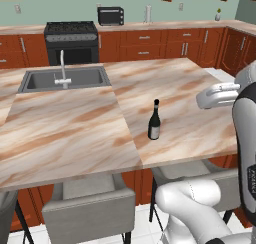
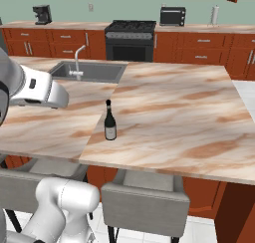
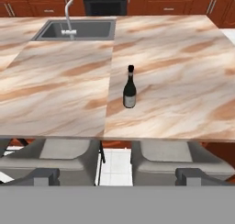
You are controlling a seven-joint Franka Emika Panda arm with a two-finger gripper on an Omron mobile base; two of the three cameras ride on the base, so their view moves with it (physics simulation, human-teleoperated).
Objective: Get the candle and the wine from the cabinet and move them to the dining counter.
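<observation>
Left base view: from behind the arm's left, facing forward and down over the dining counter [image 1: 75, 133]. Right base view: same, from the right. Hand view: high, from behind the stools, facing across the top. Shared by all three: wine [image 1: 154, 120], sink [image 1: 65, 80], stove [image 1: 71, 35] beyond.

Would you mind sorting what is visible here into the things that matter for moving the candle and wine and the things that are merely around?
Part of the job:
- wine, standing upright on the dining counter

Just around:
- sink with its faucet, set in the island
- stools under the overhang
- stove
- toaster oven
- paper-towel roll
</observation>
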